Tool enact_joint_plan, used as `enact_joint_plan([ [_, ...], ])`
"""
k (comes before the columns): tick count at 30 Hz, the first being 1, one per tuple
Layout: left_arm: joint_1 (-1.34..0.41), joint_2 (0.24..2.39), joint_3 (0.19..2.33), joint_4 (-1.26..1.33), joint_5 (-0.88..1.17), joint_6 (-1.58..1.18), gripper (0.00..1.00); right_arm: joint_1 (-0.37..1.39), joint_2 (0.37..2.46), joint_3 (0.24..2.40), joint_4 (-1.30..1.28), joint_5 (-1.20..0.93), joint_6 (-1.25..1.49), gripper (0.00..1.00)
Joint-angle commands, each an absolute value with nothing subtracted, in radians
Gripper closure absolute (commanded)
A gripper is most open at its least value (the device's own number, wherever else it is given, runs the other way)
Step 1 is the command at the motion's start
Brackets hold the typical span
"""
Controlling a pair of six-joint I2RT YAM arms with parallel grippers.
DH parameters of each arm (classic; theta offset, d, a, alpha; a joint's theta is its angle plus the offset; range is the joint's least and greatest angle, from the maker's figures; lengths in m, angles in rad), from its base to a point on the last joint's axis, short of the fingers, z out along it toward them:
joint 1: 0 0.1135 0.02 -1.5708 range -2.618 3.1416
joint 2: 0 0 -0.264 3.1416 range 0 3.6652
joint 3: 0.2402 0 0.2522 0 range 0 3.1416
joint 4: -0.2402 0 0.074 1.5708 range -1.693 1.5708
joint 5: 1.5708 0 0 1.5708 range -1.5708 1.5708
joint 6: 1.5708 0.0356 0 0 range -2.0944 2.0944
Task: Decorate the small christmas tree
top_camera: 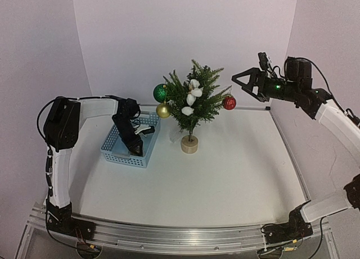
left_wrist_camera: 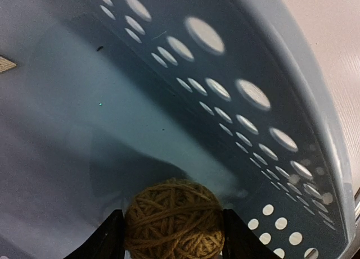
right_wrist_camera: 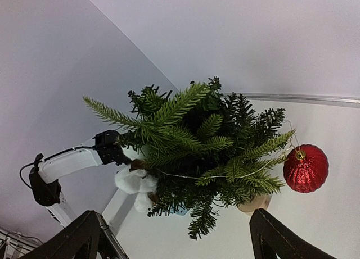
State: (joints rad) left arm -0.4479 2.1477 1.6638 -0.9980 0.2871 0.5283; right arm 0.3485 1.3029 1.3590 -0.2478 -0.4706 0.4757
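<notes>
The small christmas tree [top_camera: 194, 99] stands at the table's back middle on its pale wooden disc base [top_camera: 189, 144]. A green bauble [top_camera: 160, 92], a gold bauble [top_camera: 163, 110], a red bauble [top_camera: 229, 103] and white cotton bolls [top_camera: 192, 96] hang on it. My left gripper [top_camera: 136, 149] is down inside the blue basket [top_camera: 115, 152], closing on a brown twine ball [left_wrist_camera: 174, 219] between its black fingers [left_wrist_camera: 104, 239]. My right gripper [top_camera: 241, 79] is open and empty, up in the air right of the tree. The tree [right_wrist_camera: 202, 141] and red bauble [right_wrist_camera: 305, 168] show in the right wrist view.
The perforated basket wall [left_wrist_camera: 236, 85] rises close to the right of the twine ball. White walls close the table at the back and both sides. A metal rail [top_camera: 180, 236] runs along the near edge.
</notes>
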Motion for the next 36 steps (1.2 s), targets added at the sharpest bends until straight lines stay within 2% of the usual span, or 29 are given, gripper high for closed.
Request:
enact_joint_plan([
  [1,-0.431,2.140,1.737,-0.996,0.264,0.557,0.48,0.353,1.284,1.367,-0.225,-0.471,0.465,0.08],
  [7,-0.420,2.124,1.778,-0.982,0.326,0.540,0.50,0.354,1.279,1.370,-0.225,-0.471,0.463,0.08],
  [14,-0.336,2.119,2.025,-1.061,0.434,0.399,0.53,0.359,1.272,1.401,-0.229,-0.461,0.482,0.09],
  [21,-0.311,1.933,2.052,-0.995,0.592,0.270,0.53,0.440,1.303,1.536,-0.267,-0.402,0.379,0.09],
  [25,-0.311,1.844,2.060,-0.998,0.682,0.237,0.53,0.538,1.374,1.642,-0.275,-0.388,0.302,0.09],
  [28,-0.311,1.722,1.989,-0.926,0.795,0.202,0.53,0.666,1.455,1.753,-0.307,-0.361,0.188,0.09],
  [32,-0.312,1.562,1.855,-0.801,0.925,0.129,0.52,0.822,1.538,1.856,-0.331,-0.266,0.007,0.09],
  [36,-0.311,1.494,1.797,-0.764,1.044,0.026,0.53,0.969,1.619,1.925,-0.320,-0.131,-0.262,0.06],
])
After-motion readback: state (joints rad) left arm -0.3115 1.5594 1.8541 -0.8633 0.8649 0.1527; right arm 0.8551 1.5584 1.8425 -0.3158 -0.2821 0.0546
